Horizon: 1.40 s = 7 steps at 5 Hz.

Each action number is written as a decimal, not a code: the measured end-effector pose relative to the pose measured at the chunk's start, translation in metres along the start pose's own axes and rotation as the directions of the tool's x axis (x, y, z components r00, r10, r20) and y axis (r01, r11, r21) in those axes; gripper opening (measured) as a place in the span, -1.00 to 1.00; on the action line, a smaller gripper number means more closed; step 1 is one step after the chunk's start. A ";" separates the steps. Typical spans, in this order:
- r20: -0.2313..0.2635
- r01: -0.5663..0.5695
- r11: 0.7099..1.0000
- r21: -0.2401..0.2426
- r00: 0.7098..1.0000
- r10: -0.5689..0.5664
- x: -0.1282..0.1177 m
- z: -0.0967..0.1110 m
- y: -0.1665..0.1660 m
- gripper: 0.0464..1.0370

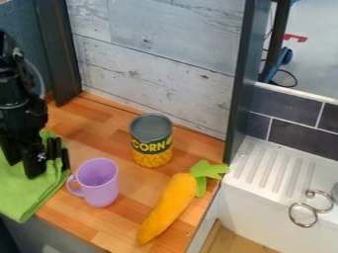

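One black pincer (pixel 47 170) is hanging at the left of the camera view, low over a green cloth (pixel 19 201). It is standing released, not pinching the cloth, and whether it is touching the cloth cannot be told. The cloth is lying rumpled on the left end of the wooden desk (pixel 99 230), under and around the pincer, with a corner drooping over the front edge.

Just beside the cloth, a purple mug (pixel 100 183) is standing upright, its handle pointing toward the cloth. Behind the mug and to its right, a tin can (pixel 151 143) is standing upright, its label showing yellow kernels. In front of the can, an orange toy carrot (pixel 168 207) is lying slantwise, its green top pointing toward the desk's right edge and its narrow end pointing toward the front.

A pale plank wall (pixel 155 59) is rising behind the desk, between dark posts. To the right, a white sink (pixel 264 170) is showing its ridged ledge, with two metal rings (pixel 304 215) sitting near its edge and dark tiles (pixel 297 106) running behind it.
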State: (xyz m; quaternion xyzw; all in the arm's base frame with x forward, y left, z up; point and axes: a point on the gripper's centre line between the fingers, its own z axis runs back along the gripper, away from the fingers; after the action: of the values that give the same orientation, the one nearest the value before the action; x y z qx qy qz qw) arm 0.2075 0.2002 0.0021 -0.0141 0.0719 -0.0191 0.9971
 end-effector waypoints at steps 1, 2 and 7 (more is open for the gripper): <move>0.020 -0.024 1.000 0.001 1.000 0.024 0.004 0.000 0.006 0.93; 0.081 -0.044 0.999 -0.012 0.996 0.045 0.025 0.005 0.014 0.93; 0.138 0.009 0.986 0.165 0.990 -0.032 0.009 0.136 -0.033 0.93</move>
State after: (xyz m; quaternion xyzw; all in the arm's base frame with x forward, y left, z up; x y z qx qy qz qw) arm 0.2343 0.1702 0.1360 0.0658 -0.0005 -0.0341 0.9972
